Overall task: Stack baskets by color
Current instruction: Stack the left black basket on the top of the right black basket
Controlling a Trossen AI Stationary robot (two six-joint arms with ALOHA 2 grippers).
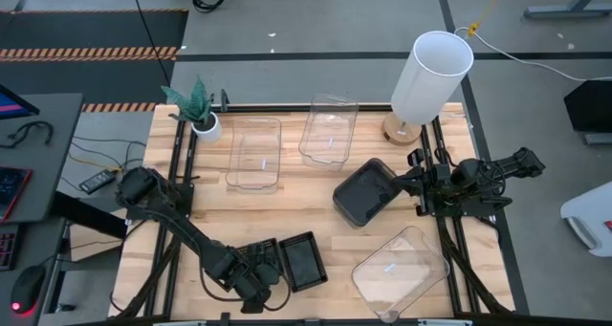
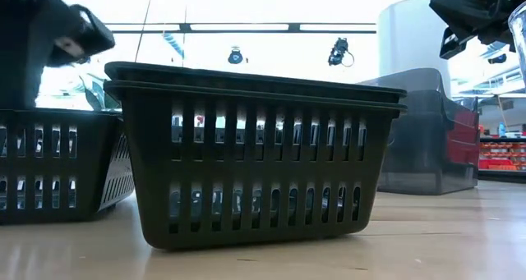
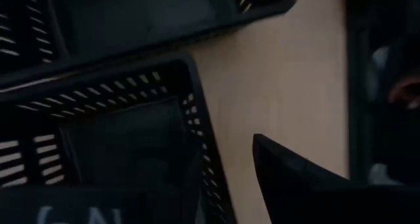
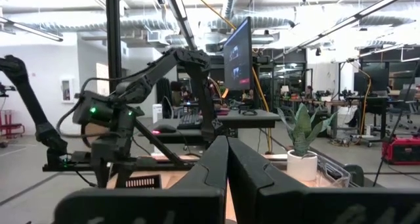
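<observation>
Near the table's front edge stand black mesh baskets: a nested pair (image 1: 304, 261) (image 2: 255, 165) and, to its left, a single one (image 1: 264, 261) (image 2: 57, 165) (image 3: 118, 138). My left gripper (image 1: 251, 286) (image 3: 226, 198) is open, pointing steeply down over the single basket's corner, one finger inside it and one outside. A smoky grey basket (image 1: 365, 192) (image 2: 423, 132) rests at mid-table. Three clear baskets (image 1: 255, 152), (image 1: 330, 128), (image 1: 400, 269) lie apart on the wood. My right gripper (image 1: 419, 178) (image 4: 228, 178) is shut and empty, held above the table's right side. My left gripper stands astride the single black basket's side wall (image 3: 207, 165) near a corner, coming from above at a slant. The wall lies close to the inner finger (image 3: 98, 207), and wood shows between it and the outer finger (image 3: 295, 184). Whether either finger touches it, I cannot tell.
A tall white lamp (image 1: 430, 77) stands at the far right and a small potted plant (image 1: 199, 111) at the far left. Bare wood lies between the black baskets and the near clear basket.
</observation>
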